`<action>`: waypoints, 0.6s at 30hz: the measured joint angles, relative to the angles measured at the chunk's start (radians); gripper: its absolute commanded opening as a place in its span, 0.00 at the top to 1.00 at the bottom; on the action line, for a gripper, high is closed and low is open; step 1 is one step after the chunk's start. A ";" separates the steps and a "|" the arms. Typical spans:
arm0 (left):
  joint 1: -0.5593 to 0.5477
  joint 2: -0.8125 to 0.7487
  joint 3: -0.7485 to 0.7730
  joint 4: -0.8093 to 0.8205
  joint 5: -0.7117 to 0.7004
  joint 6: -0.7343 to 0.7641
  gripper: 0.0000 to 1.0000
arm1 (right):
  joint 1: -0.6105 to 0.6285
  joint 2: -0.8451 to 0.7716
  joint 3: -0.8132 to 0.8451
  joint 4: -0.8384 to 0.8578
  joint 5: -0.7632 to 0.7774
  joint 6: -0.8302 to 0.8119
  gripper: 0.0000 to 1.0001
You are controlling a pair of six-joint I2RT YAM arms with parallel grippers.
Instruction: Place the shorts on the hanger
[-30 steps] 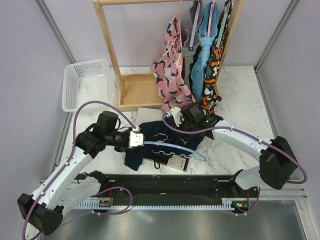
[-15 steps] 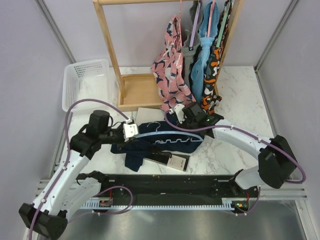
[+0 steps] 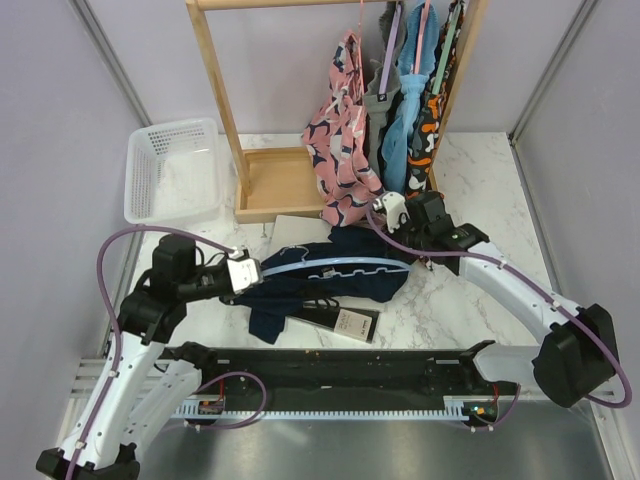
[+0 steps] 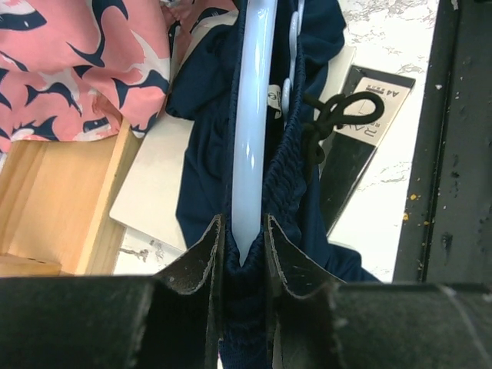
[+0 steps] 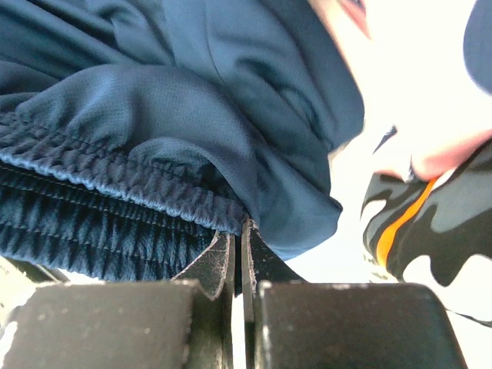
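1. You have the left gripper (image 4: 244, 231) with its jaws clamped on one end of the hanger (image 4: 254, 108); the light-blue bar runs straight out from the fingers
2. You have the right gripper (image 5: 238, 240) with its jaws pressed together, pinching a thin fold of the shorts (image 5: 177, 115) just by the elastic waistband
3. Shorts: navy, gathered along the hanger's bar between your two grippers, lower part lying on the marble table (image 3: 480, 180); black drawstring (image 4: 330, 115) loose beside the bar
4. Partly under the shorts: black card (image 4: 361, 131) with a white label
5. Beyond: pink patterned garment (image 3: 340, 150) and orange-black garment (image 3: 425, 150) hanging on the wooden rack (image 3: 225, 110); white basket (image 3: 170, 165) at far left
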 measured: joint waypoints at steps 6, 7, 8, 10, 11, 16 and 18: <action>0.003 0.010 0.000 0.003 -0.007 -0.055 0.98 | -0.092 0.000 -0.026 -0.027 -0.082 -0.008 1.00; 0.003 0.011 0.000 0.005 -0.015 -0.061 0.98 | -0.106 -0.002 -0.026 -0.031 -0.093 -0.013 1.00; 0.003 0.011 0.000 0.009 -0.024 -0.065 0.98 | -0.122 -0.003 -0.026 -0.040 -0.105 -0.018 1.00; 0.003 0.015 -0.002 0.023 -0.052 -0.066 0.98 | -0.148 -0.009 -0.026 -0.060 -0.121 -0.031 1.00; 0.003 0.018 -0.004 0.029 -0.068 -0.067 0.98 | -0.161 -0.013 -0.024 -0.073 -0.132 -0.039 1.00; 0.004 0.056 -0.036 0.055 -0.157 -0.058 0.98 | -0.190 -0.040 0.006 -0.136 -0.154 -0.074 1.00; 0.004 0.067 -0.056 0.058 -0.179 -0.035 0.98 | -0.192 -0.047 0.028 -0.156 -0.156 -0.084 1.00</action>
